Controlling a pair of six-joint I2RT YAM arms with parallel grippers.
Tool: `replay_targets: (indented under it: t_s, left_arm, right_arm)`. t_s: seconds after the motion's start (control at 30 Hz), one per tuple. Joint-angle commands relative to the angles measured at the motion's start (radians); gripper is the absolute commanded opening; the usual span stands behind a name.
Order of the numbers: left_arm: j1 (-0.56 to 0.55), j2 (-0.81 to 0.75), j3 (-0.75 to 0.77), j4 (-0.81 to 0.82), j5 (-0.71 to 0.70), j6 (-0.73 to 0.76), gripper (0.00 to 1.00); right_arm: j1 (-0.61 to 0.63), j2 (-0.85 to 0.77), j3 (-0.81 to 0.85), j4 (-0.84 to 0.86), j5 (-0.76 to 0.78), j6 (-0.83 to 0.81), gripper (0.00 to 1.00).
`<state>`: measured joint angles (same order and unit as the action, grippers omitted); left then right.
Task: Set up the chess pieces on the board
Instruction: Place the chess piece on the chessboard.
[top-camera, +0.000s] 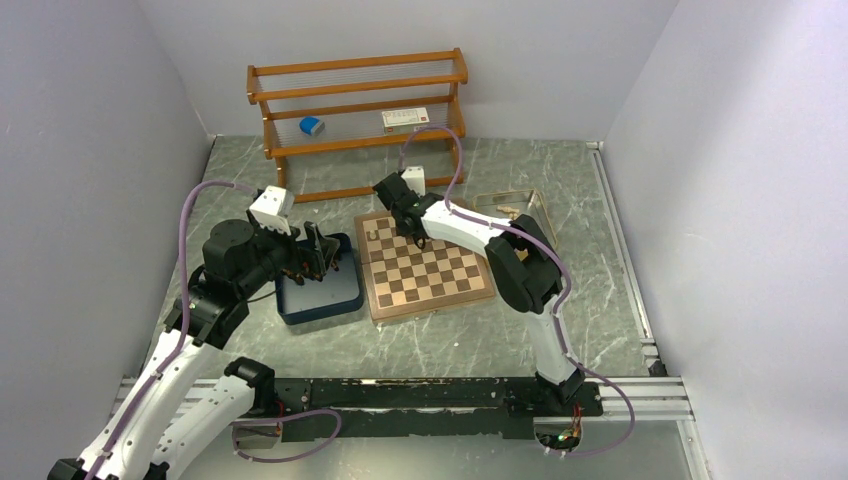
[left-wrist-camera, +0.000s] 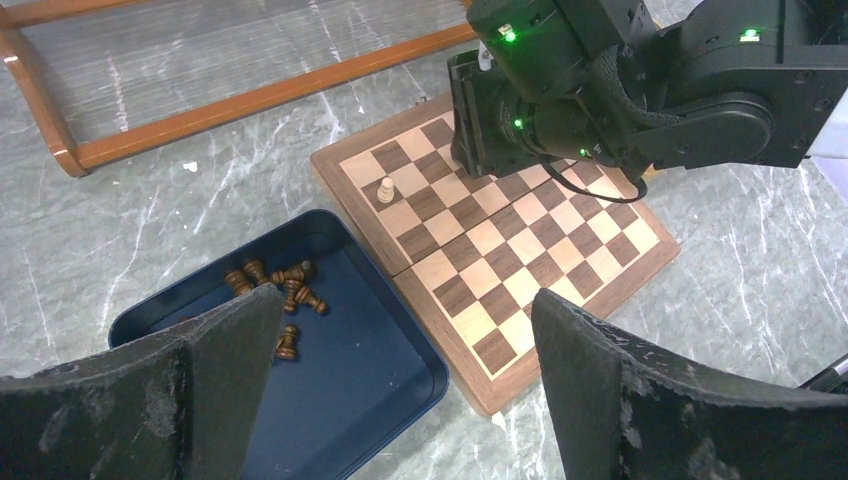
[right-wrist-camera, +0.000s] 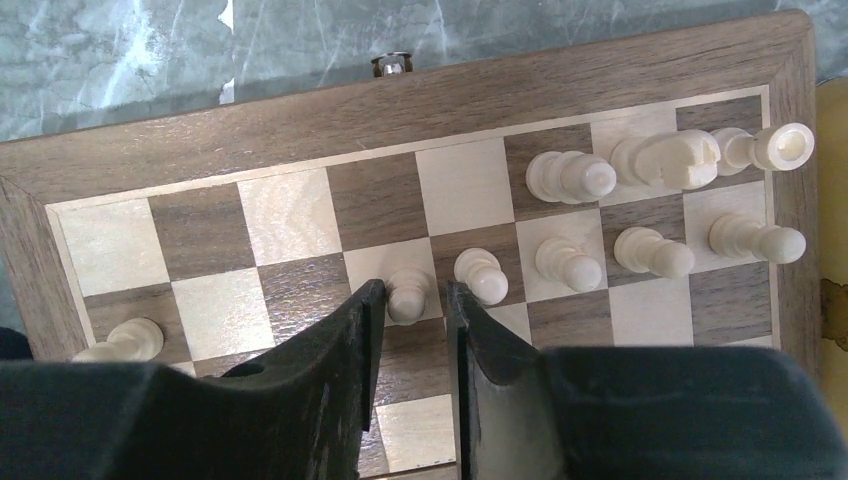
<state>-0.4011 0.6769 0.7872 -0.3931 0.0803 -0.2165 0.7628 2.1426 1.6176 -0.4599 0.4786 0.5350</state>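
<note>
Low over the far rows of the board (right-wrist-camera: 290, 215) hangs the right end effector (right-wrist-camera: 413, 300): narrow, with one standing cream pawn (right-wrist-camera: 408, 288) between the fingertips. Seems to touch that pawn with one finger (right-wrist-camera: 365, 325). Leaves a sliver of board showing beside the other finger, so not a firm pinch.

To the right of those fingers in the wrist view: four more cream pawns (right-wrist-camera: 570, 265) in the same row, each standing on its own square. Beyond them, against the board's border: three taller cream pieces (right-wrist-camera: 665, 158) side by side. To the left of the fingers, well apart: a lone pawn (right-wrist-camera: 125, 340).

Above the spot where the navy tray (left-wrist-camera: 350, 385) lies just beside the board hovers the left end effector (left-wrist-camera: 408, 310): spread wide, holding nothing. Below it, toward its left finger (left-wrist-camera: 200, 390): a loose cluster of dark brown chessmen (left-wrist-camera: 285, 285) lying in the tray. Ahead of it: the board flat on the bench (left-wrist-camera: 120, 240). Farther ahead: a wooden rack (left-wrist-camera: 200, 110).
</note>
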Motion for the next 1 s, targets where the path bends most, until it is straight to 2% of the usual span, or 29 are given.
replay_targets:
  t_s: [0.0,0.23,0.97]
  left_arm:
    - [-0.005,-0.004,0.009,0.004,-0.018,0.006,0.99]
    - [-0.005,-0.001,0.007,0.006,-0.027,0.004,0.99]
    - [-0.005,-0.007,0.006,0.007,-0.035,0.004,0.99]
  right_arm:
    - [-0.009,-0.013,0.041,-0.022,-0.005,-0.001,0.34]
    - [-0.009,-0.055,0.032,0.009,-0.034,-0.027,0.37]
    - [-0.028,-0.021,0.026,0.036,-0.09,0.006,0.38]
